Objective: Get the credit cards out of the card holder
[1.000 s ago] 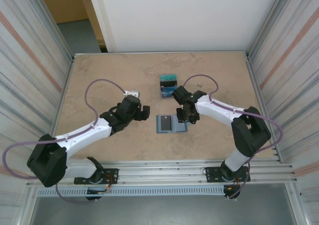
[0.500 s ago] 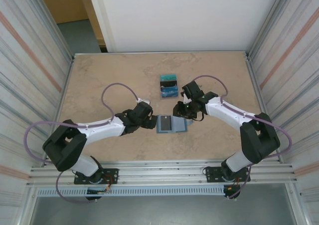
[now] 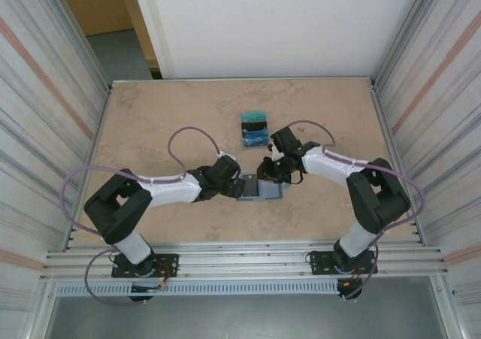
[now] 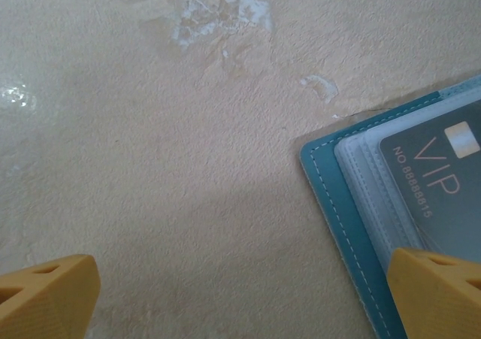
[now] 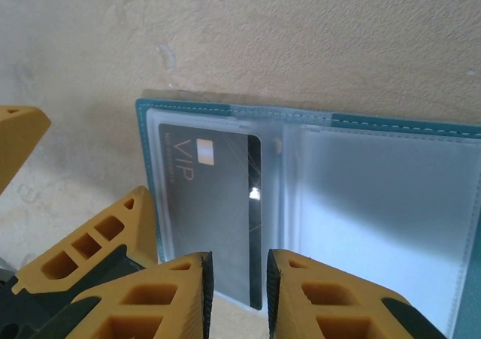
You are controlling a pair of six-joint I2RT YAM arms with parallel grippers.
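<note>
- Card holder lies open and flat near the middle of the table, clear pockets facing up. The loose credit cards sit apart at its 12 o'clock, already out.
- In the right wrist view we spot one dark card marked VIP, tucked in the panel at 9 o'clock. The pocket at 3 o'clock looks empty to us.
- Left gripper reaches in from the holder's 9 o'clock with its fingers spread wide. One tip is over the teal border, the other over bare table, and nothing is gripped.
- Right gripper hovers at the dark card's 3 o'clock edge, its fingers a narrow gap apart. We see nothing pinched between them.
- Our read: this is the last card, with the left set to pin the holder and the right to pull.
- Next, the left tip needs to press the border down so the soft holder cannot slide. The right fingers must catch the card edge alone, not the plastic sleeve.
- We cannot tell which way that pocket opens, so the direction of the pull needs care.
</note>
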